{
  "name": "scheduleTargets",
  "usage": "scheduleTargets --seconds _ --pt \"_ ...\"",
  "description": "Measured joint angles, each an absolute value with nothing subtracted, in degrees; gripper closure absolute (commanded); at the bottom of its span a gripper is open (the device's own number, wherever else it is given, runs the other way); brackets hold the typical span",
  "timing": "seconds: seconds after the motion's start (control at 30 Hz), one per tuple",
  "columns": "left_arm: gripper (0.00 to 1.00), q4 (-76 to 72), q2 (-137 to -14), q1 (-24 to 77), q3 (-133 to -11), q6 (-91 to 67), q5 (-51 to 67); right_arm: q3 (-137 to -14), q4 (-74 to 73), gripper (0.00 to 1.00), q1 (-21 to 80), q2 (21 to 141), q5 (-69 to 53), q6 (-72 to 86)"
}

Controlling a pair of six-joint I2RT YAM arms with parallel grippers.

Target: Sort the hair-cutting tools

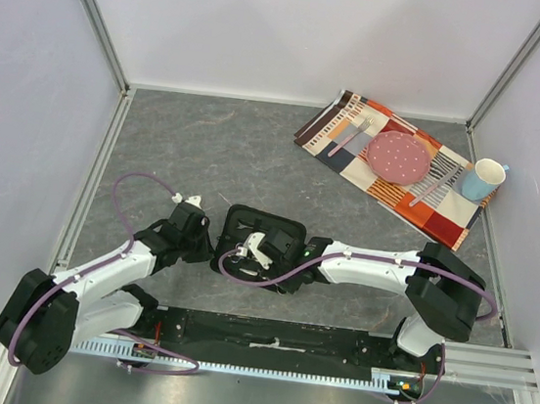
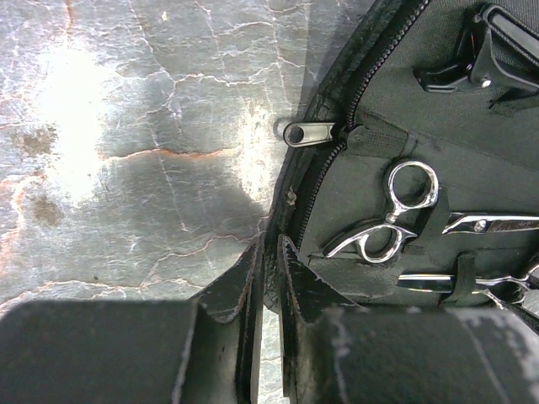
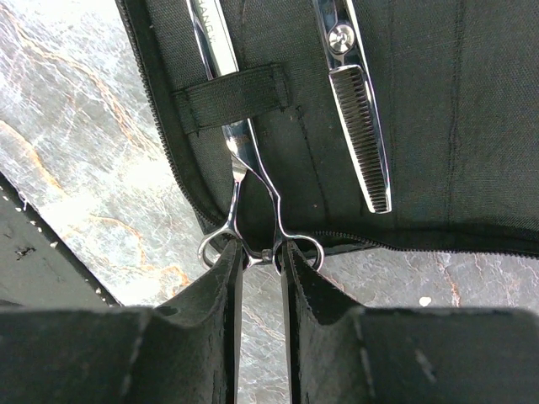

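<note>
A black fabric case [image 1: 276, 230] lies open in the middle of the table. My left gripper [image 2: 269, 252] is shut on the case's zippered left rim [image 2: 324, 168], beside the zipper pull [image 2: 307, 133]. In that view, silver scissors with ring handles [image 2: 396, 219] lie in the case, a second pair [image 2: 493, 223] is below them, and a black clip [image 2: 488, 50] is at the top right. My right gripper [image 3: 259, 251] is shut on the ring handles of slim silver scissors [image 3: 240, 160], whose blades sit under an elastic strap [image 3: 232, 97]. Toothed thinning scissors [image 3: 362, 143] lie beside them.
A patterned placemat [image 1: 354, 163] at the back right holds a pink plate [image 1: 399, 157], a pale fork [image 1: 350, 136], a knife [image 1: 437, 183] and a blue cup [image 1: 483, 179]. White walls enclose the grey table [image 1: 207, 155] on three sides.
</note>
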State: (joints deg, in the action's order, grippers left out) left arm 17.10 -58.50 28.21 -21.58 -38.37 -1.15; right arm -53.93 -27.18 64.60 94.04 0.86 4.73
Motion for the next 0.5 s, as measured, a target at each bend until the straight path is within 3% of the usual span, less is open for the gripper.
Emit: scheduleTargets --seconds 0.5 --pt "0.84 16.62 -58.78 28.21 -21.61 -38.35 -1.17 -59.27 -31.94 0.8 64.88 97.84 0.69 4.21"
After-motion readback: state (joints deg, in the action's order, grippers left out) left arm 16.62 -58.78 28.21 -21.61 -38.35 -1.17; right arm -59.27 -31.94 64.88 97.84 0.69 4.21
